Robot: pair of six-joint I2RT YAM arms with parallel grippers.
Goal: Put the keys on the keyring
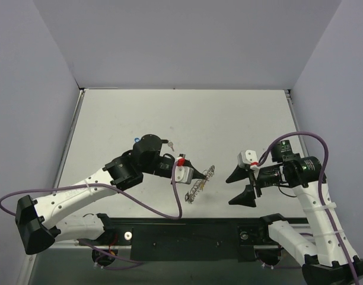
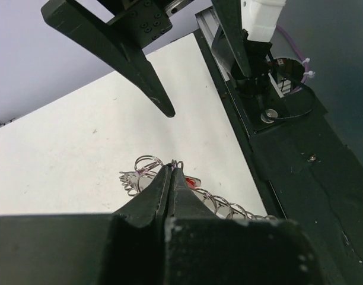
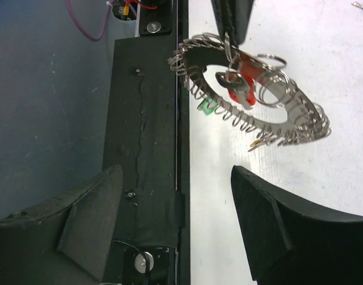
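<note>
Nearest: black base rail along table edge. Just past it, right gripper, jaws spread wide, nothing between them, aimed at keyring but apart from it. Keyring tilted, near end short of the rail edge, pinched at one wire loop by left gripper, clamped tight on it. Its low end is clear of the table. Red key hanging on a loop across the open centre. Green tag under near rim. Farther back, blue key loose beside left arm.
</note>
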